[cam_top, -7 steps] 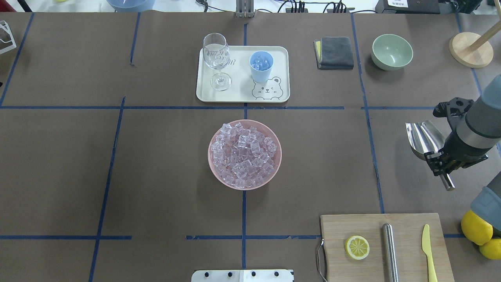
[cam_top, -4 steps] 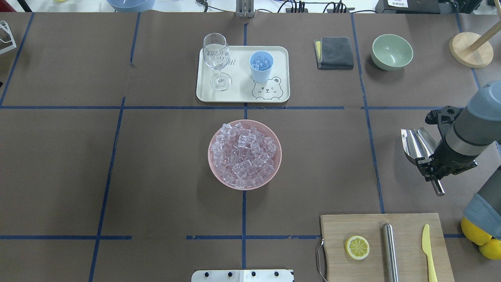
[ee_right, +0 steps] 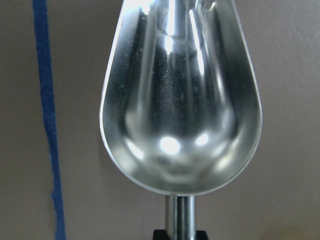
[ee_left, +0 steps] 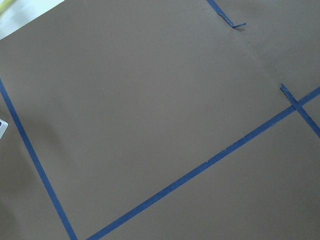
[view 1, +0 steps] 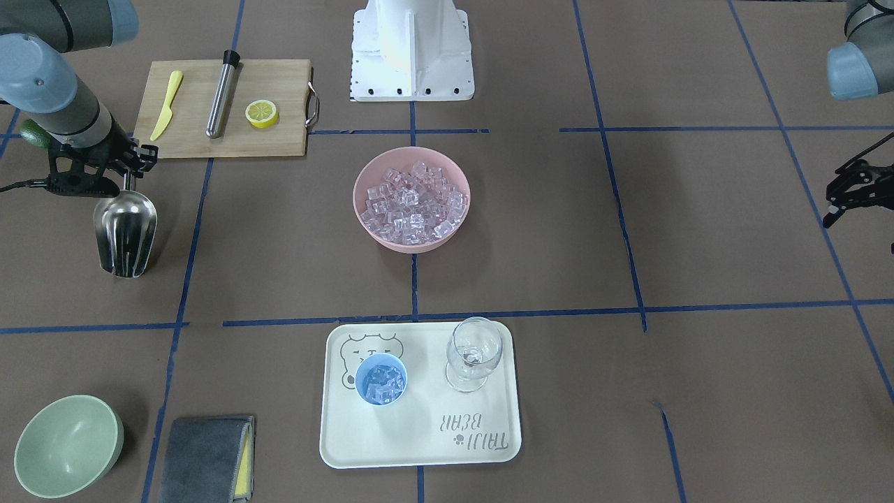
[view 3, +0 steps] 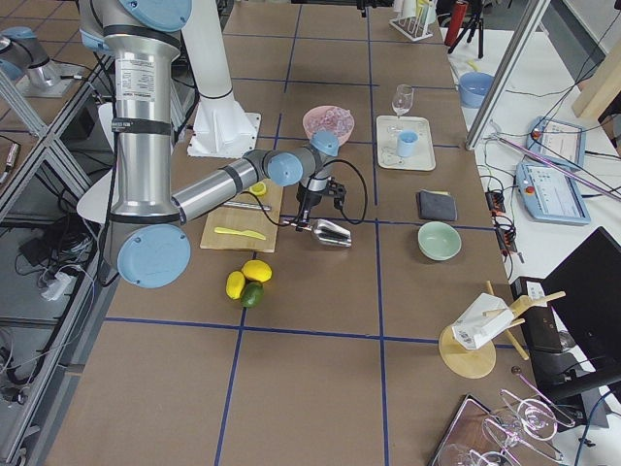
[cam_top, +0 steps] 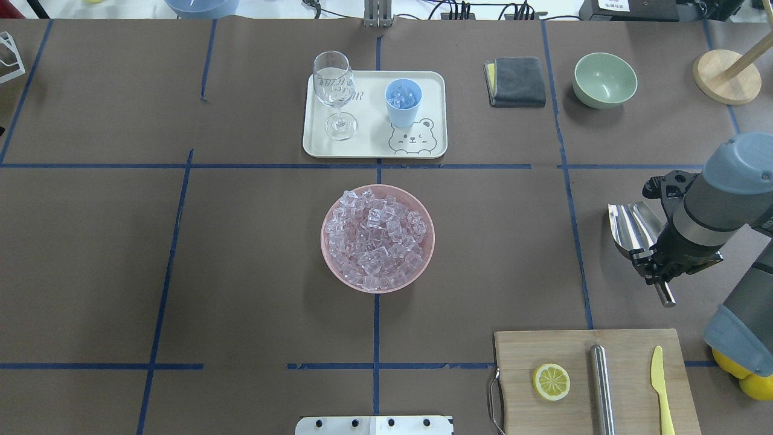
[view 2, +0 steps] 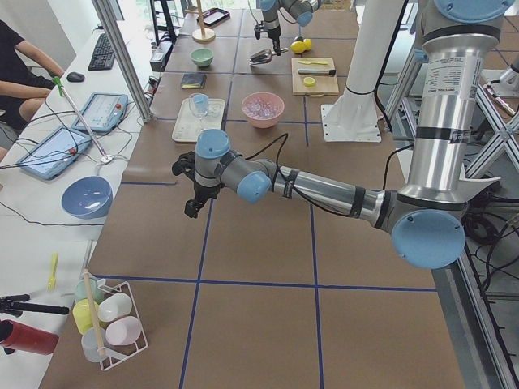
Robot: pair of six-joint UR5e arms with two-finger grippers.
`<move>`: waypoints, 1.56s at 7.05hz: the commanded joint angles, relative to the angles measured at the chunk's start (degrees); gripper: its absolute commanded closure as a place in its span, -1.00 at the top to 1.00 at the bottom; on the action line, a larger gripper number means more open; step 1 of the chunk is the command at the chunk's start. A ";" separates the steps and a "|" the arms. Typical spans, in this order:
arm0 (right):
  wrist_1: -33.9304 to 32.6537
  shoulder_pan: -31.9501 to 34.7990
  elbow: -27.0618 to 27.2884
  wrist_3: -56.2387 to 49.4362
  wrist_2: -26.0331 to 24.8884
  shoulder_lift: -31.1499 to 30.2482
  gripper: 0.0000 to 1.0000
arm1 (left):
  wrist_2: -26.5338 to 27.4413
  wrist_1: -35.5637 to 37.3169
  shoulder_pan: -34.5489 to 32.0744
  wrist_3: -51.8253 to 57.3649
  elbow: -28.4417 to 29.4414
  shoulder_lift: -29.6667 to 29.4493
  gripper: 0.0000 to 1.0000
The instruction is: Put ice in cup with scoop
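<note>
The steel scoop (cam_top: 629,225) is empty, its trough bare in the right wrist view (ee_right: 180,100). My right gripper (cam_top: 655,269) is shut on the scoop's thin handle and holds it low over the table's right side, on the left in the front view (view 1: 126,234). The ice (cam_top: 375,237) fills a pink bowl (cam_top: 423,266) at the table's middle. The light-blue cup (cam_top: 403,103) stands on a cream tray (cam_top: 374,148) and holds several cubes (view 1: 380,381). My left gripper (view 1: 848,195) is open and empty, far to the left over bare table.
A wine glass (cam_top: 334,90) stands on the tray beside the cup. A cutting board (cam_top: 580,356) near my right arm bears a lemon slice, a steel cylinder and a yellow knife. A green bowl (cam_top: 605,80), a grey cloth (cam_top: 517,81) and lemons (cam_top: 755,380) lie on the right.
My right arm has moved the scoop to the left in the overhead view, toward the table's middle, and slightly nearer the robot. The ice, cup and bowl have not moved.
</note>
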 commanded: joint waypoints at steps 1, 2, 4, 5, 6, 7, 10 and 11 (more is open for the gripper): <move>0.00 -0.04 -0.02 0.11 -0.22 0.16 1.00 | 0.00 -0.01 0.00 0.00 0.00 -0.03 1.00; 0.00 0.05 0.41 0.11 -0.22 0.24 1.00 | 0.00 0.08 0.00 0.00 0.00 -0.20 1.00; 0.00 5.11 2.95 -0.32 -0.22 0.07 1.00 | 0.09 0.34 0.00 0.00 -0.08 -0.12 1.00; 0.00 10.02 3.23 -1.46 -0.13 0.24 1.00 | 0.09 0.43 -0.08 0.00 0.09 0.23 1.00; 0.00 15.03 3.23 -7.65 0.31 0.24 1.00 | 0.09 1.39 -0.26 0.00 0.00 0.84 1.00; -0.17 19.26 2.62 -15.37 0.75 0.16 1.00 | 0.00 6.09 -0.43 0.26 -0.61 0.76 1.00; -0.26 31.74 -3.51 -39.96 6.70 -1.07 1.00 | -0.09 17.43 -8.31 13.57 0.09 0.76 1.00; -0.26 36.57 -7.10 -46.84 10.12 -1.07 1.00 | 0.00 20.70 -10.78 17.10 1.14 1.02 1.00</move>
